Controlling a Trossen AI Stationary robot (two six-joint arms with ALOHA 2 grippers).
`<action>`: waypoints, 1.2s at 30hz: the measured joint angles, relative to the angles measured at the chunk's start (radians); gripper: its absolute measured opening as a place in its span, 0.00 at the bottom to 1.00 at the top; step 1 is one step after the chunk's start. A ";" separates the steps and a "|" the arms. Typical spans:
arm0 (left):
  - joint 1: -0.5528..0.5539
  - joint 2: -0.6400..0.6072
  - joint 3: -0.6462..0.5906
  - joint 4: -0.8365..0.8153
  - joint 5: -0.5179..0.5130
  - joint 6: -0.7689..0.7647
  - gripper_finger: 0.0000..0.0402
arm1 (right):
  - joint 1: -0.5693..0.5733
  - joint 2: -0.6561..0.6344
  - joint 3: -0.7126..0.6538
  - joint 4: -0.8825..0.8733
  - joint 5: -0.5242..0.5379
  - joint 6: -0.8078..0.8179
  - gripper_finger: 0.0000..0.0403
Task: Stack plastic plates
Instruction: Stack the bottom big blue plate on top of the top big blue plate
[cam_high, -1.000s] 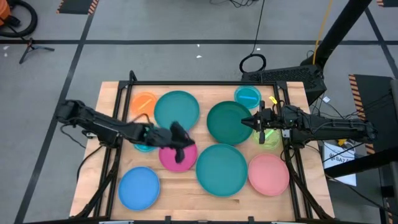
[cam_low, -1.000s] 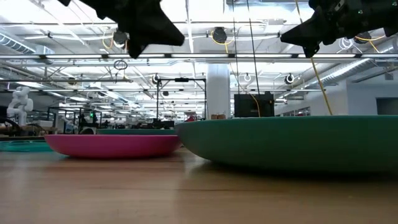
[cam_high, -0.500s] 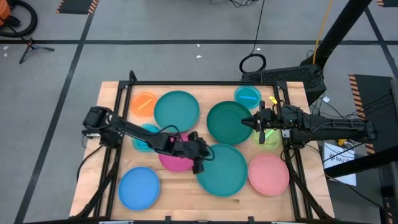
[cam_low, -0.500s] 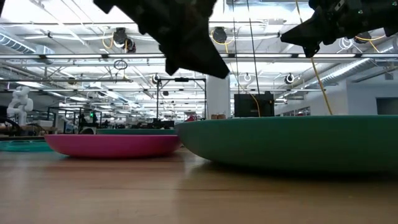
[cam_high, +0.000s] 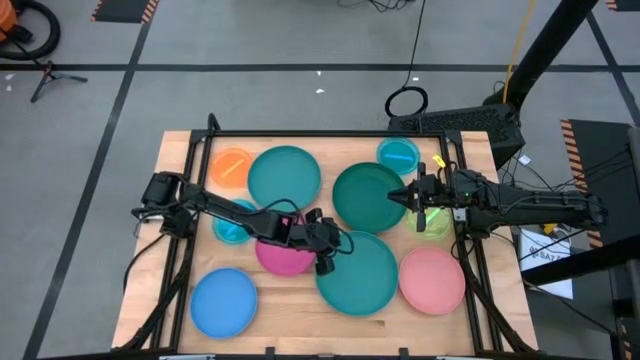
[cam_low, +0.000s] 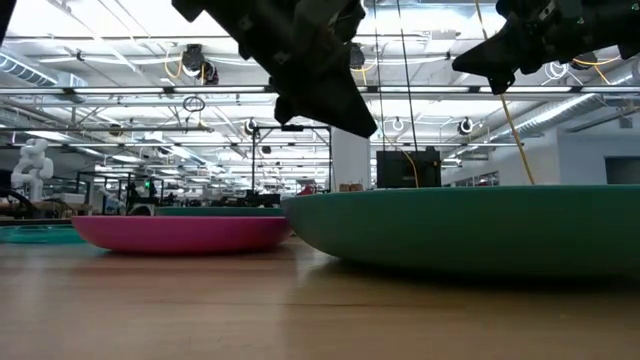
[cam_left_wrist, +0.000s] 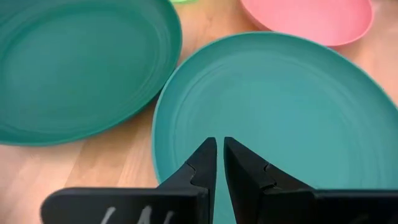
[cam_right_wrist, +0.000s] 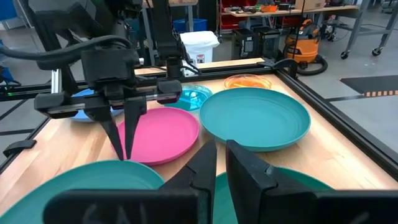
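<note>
Since 0.5 s ago my left gripper (cam_high: 322, 262), fingers narrow and empty, edges onto the near teal plate (cam_high: 362, 275), lying flat; right gripper (cam_high: 400, 197) narrow too.

The left gripper (cam_left_wrist: 219, 155), its dark fingers nearly together, hovers over a large teal round plastic plate (cam_left_wrist: 292, 112). A dark green plate (cam_left_wrist: 74, 62) and a pink plate (cam_left_wrist: 311, 18) lie beyond.

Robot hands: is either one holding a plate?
No. The left hand hangs nearly shut and empty over the front teal plate's rim. The right hand waits, empty, over the dark green plate.
</note>
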 joint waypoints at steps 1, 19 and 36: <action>0.003 0.000 0.000 -0.005 0.000 -0.003 0.09 | 0.000 0.000 0.000 -0.001 0.000 0.000 0.07; 0.007 0.000 0.000 -0.045 -0.019 -0.078 0.48 | 0.000 0.000 0.000 -0.001 0.000 -0.001 0.07; 0.023 0.089 -0.002 0.030 -0.048 -0.011 0.50 | 0.000 0.000 0.000 -0.029 0.002 -0.001 0.07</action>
